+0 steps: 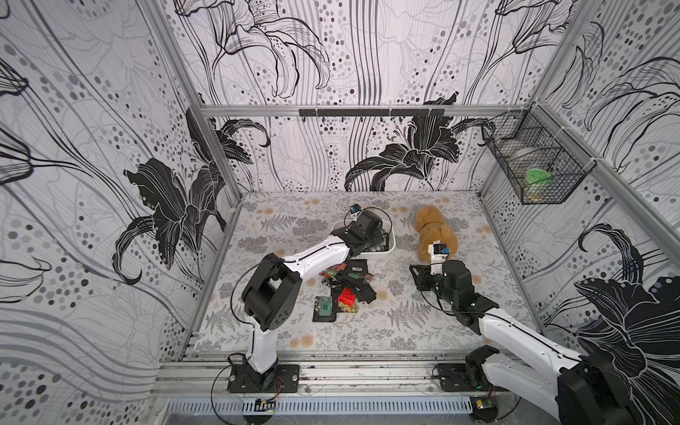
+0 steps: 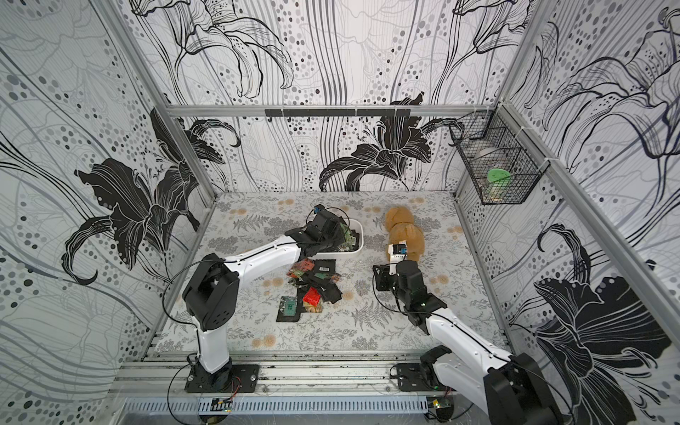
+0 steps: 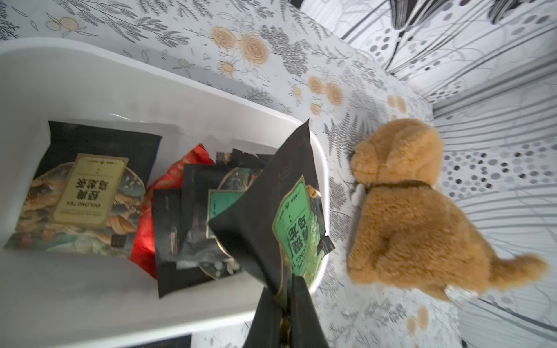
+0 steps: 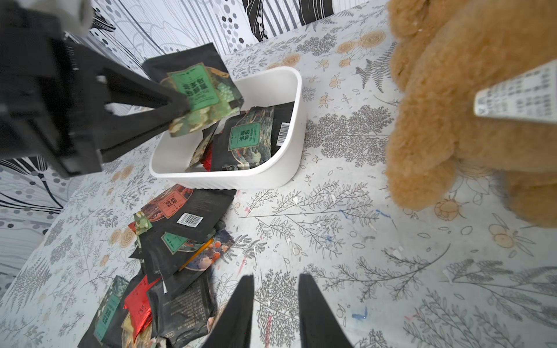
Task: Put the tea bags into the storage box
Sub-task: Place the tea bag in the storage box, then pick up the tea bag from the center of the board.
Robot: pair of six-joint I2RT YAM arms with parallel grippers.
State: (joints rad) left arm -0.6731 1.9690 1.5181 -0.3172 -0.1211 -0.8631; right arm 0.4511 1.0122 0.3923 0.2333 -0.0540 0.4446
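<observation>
The white storage box [image 1: 391, 241] [image 2: 360, 241] stands mid-table, with several tea bags [image 3: 87, 186] [image 4: 247, 138] lying inside it. My left gripper [image 3: 284, 298] [image 4: 184, 108] is shut on a black tea bag with a green label [image 3: 294, 226] [image 4: 196, 87], which hangs tilted over the box's right end. More tea bags [image 1: 346, 287] [image 2: 312, 287] [image 4: 180, 241] lie in a loose pile on the table in front of the box. Right of that pile, my right gripper [image 4: 276, 277] [image 1: 414, 274] stands open above bare tablecloth, with nothing between its fingers.
A tan plush toy [image 1: 436, 232] [image 2: 404, 232] [image 3: 407, 211] [image 4: 452, 105] sits just right of the box, close behind my right wrist. A black wire basket [image 1: 533, 165] hangs on the right wall. Patterned walls enclose the table on three sides.
</observation>
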